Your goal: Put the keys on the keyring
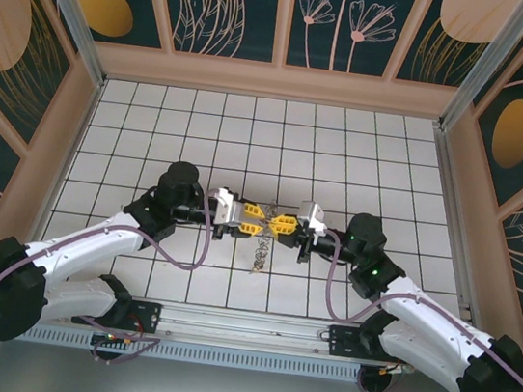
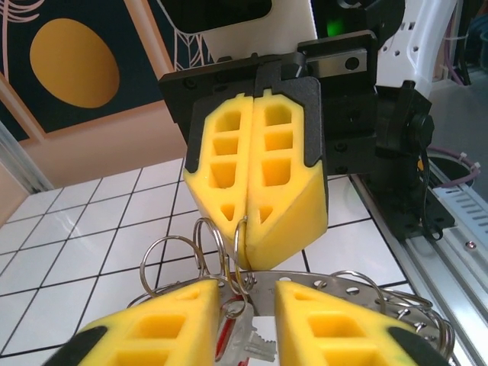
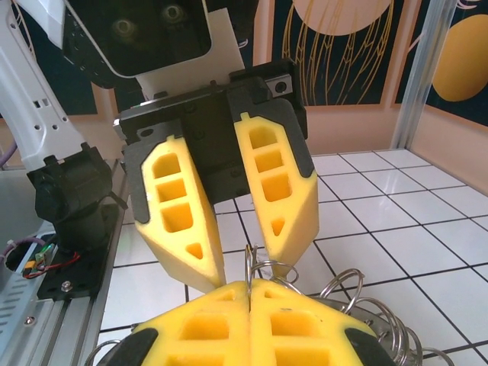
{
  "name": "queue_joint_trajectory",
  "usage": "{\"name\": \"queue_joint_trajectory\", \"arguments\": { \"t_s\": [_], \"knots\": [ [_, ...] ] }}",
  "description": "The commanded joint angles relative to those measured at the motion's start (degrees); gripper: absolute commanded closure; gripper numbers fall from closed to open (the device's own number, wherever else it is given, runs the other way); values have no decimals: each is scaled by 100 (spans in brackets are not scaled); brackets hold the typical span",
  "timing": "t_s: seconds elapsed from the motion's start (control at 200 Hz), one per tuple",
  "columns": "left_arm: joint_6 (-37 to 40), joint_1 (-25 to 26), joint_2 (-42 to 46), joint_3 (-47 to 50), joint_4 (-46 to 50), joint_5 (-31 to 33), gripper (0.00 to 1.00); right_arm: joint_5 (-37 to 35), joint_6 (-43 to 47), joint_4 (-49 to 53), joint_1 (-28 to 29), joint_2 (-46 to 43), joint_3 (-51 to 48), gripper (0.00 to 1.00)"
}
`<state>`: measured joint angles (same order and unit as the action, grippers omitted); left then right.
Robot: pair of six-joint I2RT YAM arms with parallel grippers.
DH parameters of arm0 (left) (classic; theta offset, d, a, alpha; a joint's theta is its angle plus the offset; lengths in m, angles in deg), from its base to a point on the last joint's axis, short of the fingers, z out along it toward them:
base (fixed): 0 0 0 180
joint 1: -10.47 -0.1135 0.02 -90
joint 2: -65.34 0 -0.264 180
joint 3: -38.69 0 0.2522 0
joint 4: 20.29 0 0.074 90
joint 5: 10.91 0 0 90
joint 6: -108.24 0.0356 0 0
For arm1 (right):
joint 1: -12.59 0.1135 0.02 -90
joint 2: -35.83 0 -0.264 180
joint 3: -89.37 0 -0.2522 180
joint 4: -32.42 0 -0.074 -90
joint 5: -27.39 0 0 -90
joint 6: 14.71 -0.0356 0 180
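Above the middle of the tiled floor my two grippers meet tip to tip. My left gripper (image 1: 256, 221) (image 2: 245, 291) has its yellow fingers a short way apart, and the keys (image 2: 258, 341), a small silvery key with a red tag, hang below that gap. The keyring (image 2: 345, 287) (image 1: 260, 251), a flat grey plate with holes and several wire loops, runs just beyond those fingertips. My right gripper (image 1: 282, 225) (image 3: 250, 284) is shut on one thin wire loop (image 2: 239, 242) of the keyring. The rest of the keyring (image 3: 375, 319) hangs beside it.
White tiled floor (image 1: 249, 146) lies all round, fenced by tan walls (image 1: 278, 79) at the back and both sides. A metal rail (image 1: 253, 326) with the arm bases runs along the near edge. The right arm's black wrist (image 2: 396, 145) stands close behind its fingers.
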<state>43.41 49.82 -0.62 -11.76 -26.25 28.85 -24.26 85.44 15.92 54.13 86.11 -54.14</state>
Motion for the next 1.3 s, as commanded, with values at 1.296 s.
{"name": "queue_joint_trajectory", "arguments": {
  "t_s": [1.296],
  "knots": [
    [872,21,-79,-1118,2304,1051,100,-735,1864,2703,236,611,1300,86]
  ]
}}
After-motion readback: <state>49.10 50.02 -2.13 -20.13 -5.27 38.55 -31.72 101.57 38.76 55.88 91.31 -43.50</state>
